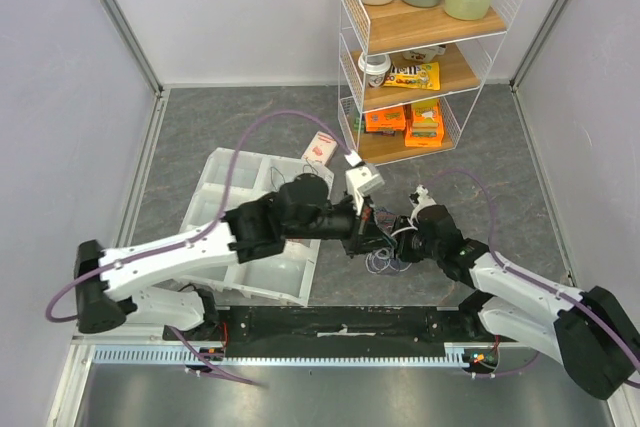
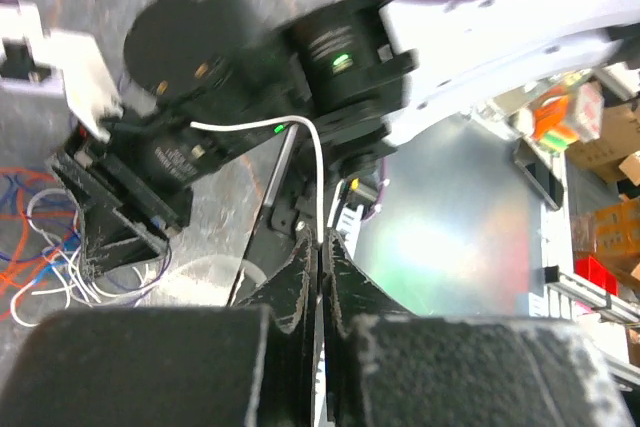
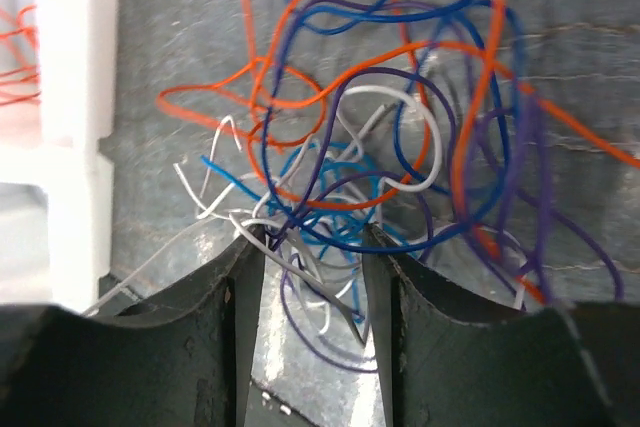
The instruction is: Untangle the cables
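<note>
The cables are a tangle of orange, blue, purple and white wires on the grey table, seen in the top view beneath the two grippers. My left gripper is shut on one thin white cable that arcs up and left towards the right arm's wrist. In the top view the left gripper sits high over the tangle. My right gripper is open and low over the tangle's near edge, with white, grey and purple strands lying loose between its jaws. It also shows in the top view.
A white compartment tray lies left of the tangle, its edge in the right wrist view with orange wires inside. A wire shelf with bottles and snack packs stands at the back. A small carton lies near it.
</note>
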`<state>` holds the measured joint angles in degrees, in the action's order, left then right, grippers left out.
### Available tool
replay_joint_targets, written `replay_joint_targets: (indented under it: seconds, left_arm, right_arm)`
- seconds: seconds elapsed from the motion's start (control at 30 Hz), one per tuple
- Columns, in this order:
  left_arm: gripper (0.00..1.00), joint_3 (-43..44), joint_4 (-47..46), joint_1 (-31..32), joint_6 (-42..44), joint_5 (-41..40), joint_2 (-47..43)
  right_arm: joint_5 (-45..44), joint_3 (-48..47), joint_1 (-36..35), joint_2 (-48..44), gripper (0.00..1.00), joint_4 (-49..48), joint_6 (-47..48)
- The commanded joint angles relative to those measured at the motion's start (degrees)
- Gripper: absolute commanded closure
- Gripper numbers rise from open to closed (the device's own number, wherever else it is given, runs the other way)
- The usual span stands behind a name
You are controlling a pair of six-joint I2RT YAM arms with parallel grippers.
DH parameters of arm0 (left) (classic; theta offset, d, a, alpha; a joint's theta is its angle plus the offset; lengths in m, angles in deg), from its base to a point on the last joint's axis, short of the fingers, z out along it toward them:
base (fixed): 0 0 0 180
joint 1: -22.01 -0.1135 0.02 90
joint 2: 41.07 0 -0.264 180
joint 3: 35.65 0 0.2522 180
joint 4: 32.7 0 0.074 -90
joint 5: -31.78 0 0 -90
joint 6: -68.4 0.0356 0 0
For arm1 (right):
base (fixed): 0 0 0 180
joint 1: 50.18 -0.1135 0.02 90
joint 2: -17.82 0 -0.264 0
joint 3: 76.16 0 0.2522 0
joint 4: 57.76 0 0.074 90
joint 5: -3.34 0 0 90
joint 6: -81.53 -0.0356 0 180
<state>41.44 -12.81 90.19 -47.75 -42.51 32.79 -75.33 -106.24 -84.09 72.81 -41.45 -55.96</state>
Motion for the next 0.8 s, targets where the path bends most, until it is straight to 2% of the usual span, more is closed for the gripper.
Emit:
replay_joint_targets:
  seconds: [0.0,0.13,0.23,0.4,0.53,0.57,0.63,0.77]
  left_arm:
    - [0.98,10.1,4.6,0.4,7.0,-0.2,-10.9]
    - [0.99,22.2,13.7,0.3,9.4,-6.6,-14.6]
    - [0.98,31.0,18.6,0.3,10.5,-8.8,-15.4]
    - [0.98,40.6,23.1,0.3,12.7,-15.5,-17.4]
    - [0.98,43.5,25.2,0.4,14.4,-21.5,-19.3]
    - [0.98,44.0,25.7,0.4,14.5,-22.5,-19.6]
    - [0.98,44.9,26.7,0.4,14.9,-24.4,-20.4]
    - [0.98,46.0,27.4,0.3,15.4,-26.3,-21.7]
  right_arm:
    - [-9.7,-1.1,-0.1,3.5,0.49,-2.6,-2.3]
    - [-16.0,0.1,0.0,4.3,0.50,-2.6,-3.6]
    - [-21.7,0.3,0.4,2.8,0.48,1.2,-5.0]
    - [-27.6,1.4,2.4,-3.7,0.40,6.0,-6.7]
    - [-29.2,1.3,8.1,-8.0,0.33,9.5,-5.2]
    - [-29.3,0.9,9.7,-8.5,0.27,10.5,-4.7]
    - [-29.3,0.2,13.0,-7.8,0.19,11.9,-3.3]
    - [-28.4,-1.3,18.0,-4.8,0.11,12.9,-0.9]
